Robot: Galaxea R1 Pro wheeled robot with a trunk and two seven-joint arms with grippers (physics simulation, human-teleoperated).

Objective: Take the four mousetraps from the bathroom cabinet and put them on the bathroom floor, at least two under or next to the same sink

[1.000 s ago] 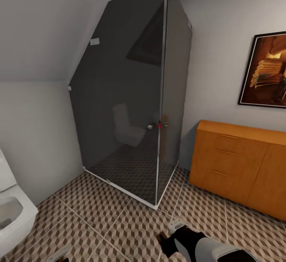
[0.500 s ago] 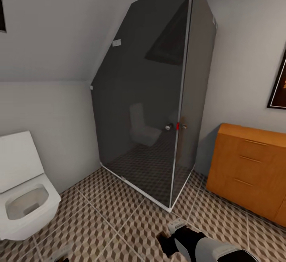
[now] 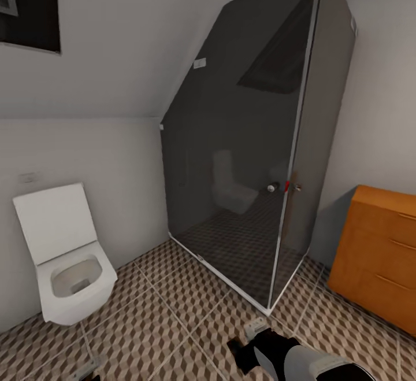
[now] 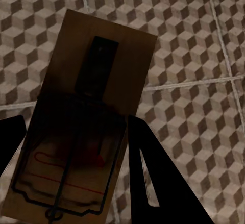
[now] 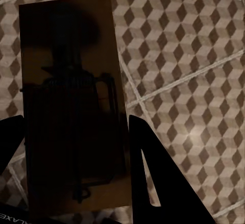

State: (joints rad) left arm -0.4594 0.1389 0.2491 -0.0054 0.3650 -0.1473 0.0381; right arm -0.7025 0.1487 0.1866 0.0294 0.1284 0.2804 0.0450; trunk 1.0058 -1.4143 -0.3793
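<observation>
Open bathroom floor (image 3: 173,323) between toilet (image 3: 66,265) and cabinet (image 3: 381,265), glass shower enclosure (image 3: 254,167) blocking the middle.

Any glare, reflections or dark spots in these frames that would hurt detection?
Head view: the tinted shower glass mirrors a faint ghost of the toilet; lighting otherwise even. Left wrist view: the mousetrap is dim even at its far end and almost black in the middle. Right wrist view: the mousetrap is almost black, its wire hard to read; the floor is sharp.
</observation>
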